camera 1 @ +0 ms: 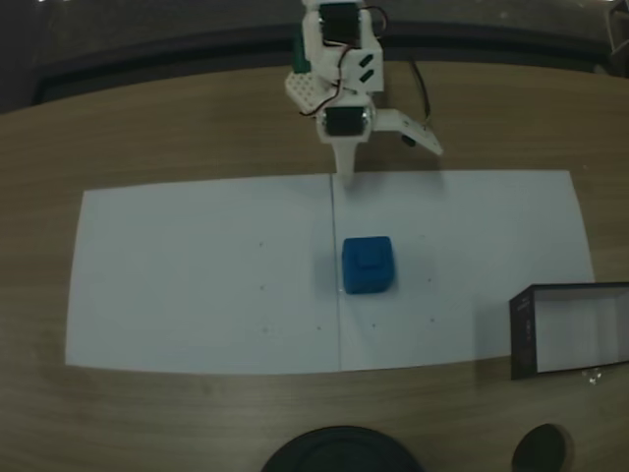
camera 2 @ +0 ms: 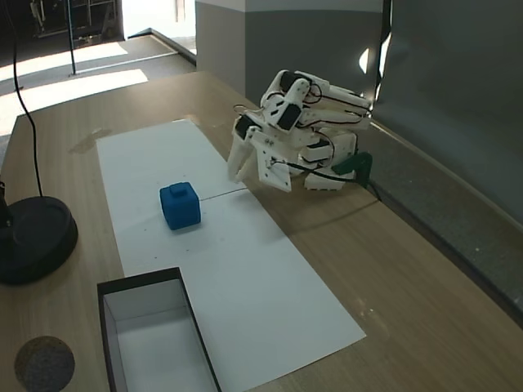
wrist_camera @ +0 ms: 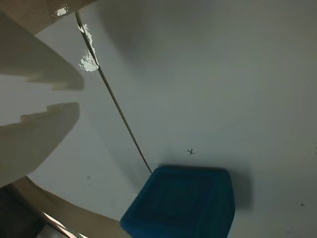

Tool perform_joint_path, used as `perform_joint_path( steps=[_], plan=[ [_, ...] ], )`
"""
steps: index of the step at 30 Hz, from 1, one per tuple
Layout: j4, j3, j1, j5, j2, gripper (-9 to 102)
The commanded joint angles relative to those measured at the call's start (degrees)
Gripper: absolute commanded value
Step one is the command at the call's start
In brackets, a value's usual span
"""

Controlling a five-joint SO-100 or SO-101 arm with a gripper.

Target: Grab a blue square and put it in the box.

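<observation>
Right now the blue square [camera 1: 368, 265] sits upright on the white paper [camera 1: 197, 285], just to the right of the thin seam where 2 sheets meet in a fixed view, its smaller raised square facing up. Nothing touches it. The pincer [camera 1: 346, 175] hangs at about 12 o'clock from the block in that view, near the top edge of the paper and well apart from the block, with bare paper between them. In the other fixed view the pincer [camera 2: 235, 173] points down toward the paper's far edge, and the block [camera 2: 180, 205] lies at roughly 8 o'clock from it.

In the wrist view the 2 pale stepped fingers [wrist_camera: 44, 124] enter from the left edge close together, and the pincer [wrist_camera: 79, 96] is all but shut and holds nothing. The block [wrist_camera: 183, 203] lies at about 4 o'clock from the fingertips, low in that view, beside the seam line.

The box [camera 1: 575, 329] rests at the right edge of a fixed view, at about 4 o'clock from the block and well apart from it, partly on the paper. Its black walls surround a pale floor. A round black base [camera 2: 33, 237] stands on the wooden table [camera 2: 392, 278].
</observation>
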Motion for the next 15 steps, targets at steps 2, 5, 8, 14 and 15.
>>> perform_joint_path(
  steps=[2,5,8,14,15],
  plan=[
    [-9.05,-6.06,1.41,0.18,1.41,15],
    [-10.72,-11.25,-0.97,0.18,1.05,25],
    [-10.63,-16.96,-4.66,0.26,-1.05,22],
    [-10.63,-30.50,-5.01,0.00,-20.74,23],
    [-10.46,-33.22,-5.10,-0.79,-25.40,25]
  ],
)
